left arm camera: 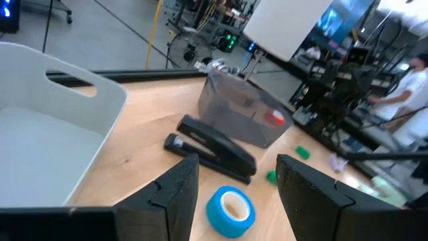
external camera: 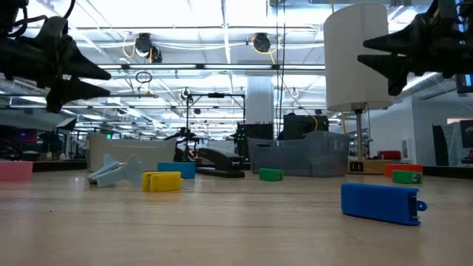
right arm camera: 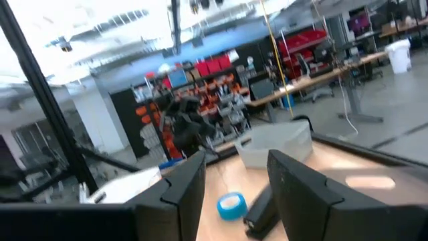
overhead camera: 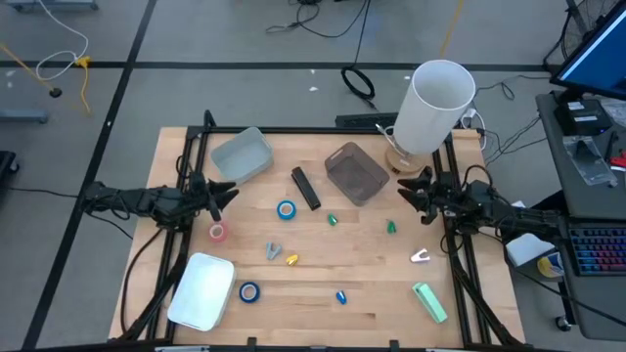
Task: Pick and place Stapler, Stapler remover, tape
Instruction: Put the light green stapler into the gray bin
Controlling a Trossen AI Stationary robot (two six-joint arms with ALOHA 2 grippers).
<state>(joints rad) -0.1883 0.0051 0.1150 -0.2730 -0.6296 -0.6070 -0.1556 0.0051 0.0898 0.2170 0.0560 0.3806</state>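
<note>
Left gripper (overhead camera: 223, 192): at 9 o'clock on the table (overhead camera: 372, 293), raised above the wood, fingers spread apart and holding nothing; in its wrist view the fingertips frame a blue tape roll (left arm camera: 231, 211) and the black stapler (left arm camera: 212, 148) lying beyond it.
Right gripper (overhead camera: 409, 192): at 3 o'clock, also raised, fingers parted and empty, pointing toward the table's middle.
Stapler: lies just above table centre, at about 12 o'clock, between the grey bin (overhead camera: 242, 155) at 11 and the dark bin (overhead camera: 356, 173) at 1.
Tape: one blue roll (overhead camera: 286, 209) just left of centre, a pink roll (overhead camera: 217, 231) at 9 near the left gripper, another blue roll (overhead camera: 249, 291) at 7.
Stapler remover: probably the small white clawed piece (overhead camera: 420, 256) at 4 o'clock; too small to be certain.
Other bits: small green, yellow, blue and grey items scattered around the centre, a white tray (overhead camera: 201, 290) at 7, a tall white cylinder (overhead camera: 434, 106) at 1.
Step in hand: likely the right arm's approach to the small white clawed piece.
Doing it well: descend with the fingers wide, centre them across the clawed piece, and close only once low enough; for the stapler, grip across its narrow width near mid-length so that it does not swing.
Risk: nudging the small piece aside.
</note>
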